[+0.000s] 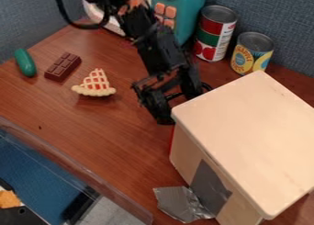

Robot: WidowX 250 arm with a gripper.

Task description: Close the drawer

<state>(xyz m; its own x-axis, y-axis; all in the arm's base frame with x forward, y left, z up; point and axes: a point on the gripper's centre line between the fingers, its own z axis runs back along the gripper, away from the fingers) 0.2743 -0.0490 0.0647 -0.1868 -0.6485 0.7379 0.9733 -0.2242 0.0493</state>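
Wooden cabinet (pixel 242 132) sat on the counter (pixel 101 123), top side up; the drawer had to belong to it, but its front couldn't be made out, so no call on how far it stood open. Grey patch (pixel 210 187) on the cabinet's near side, crumpled silver flap (pixel 182 203) sticking out below — maybe a makeshift pull.

Black claw (pixel 173 104) hung low just beside the cabinet's far-left corner, its two prongs spread, pinching nothing. Likely parked there to get at a side and push; a shove needed no grip. Bad contact could have slid the whole cabinet instead.

Tomato can (pixel 215 33) and fruit can (pixel 252 53) stood upright behind the cabinet, out of the push's way, probably. Pie slice (pixel 94 83), chocolate bar (pixel 62 66) and green pickle (pixel 25 62) lay well off to the cabinet's left — likely just clutter, not needed.
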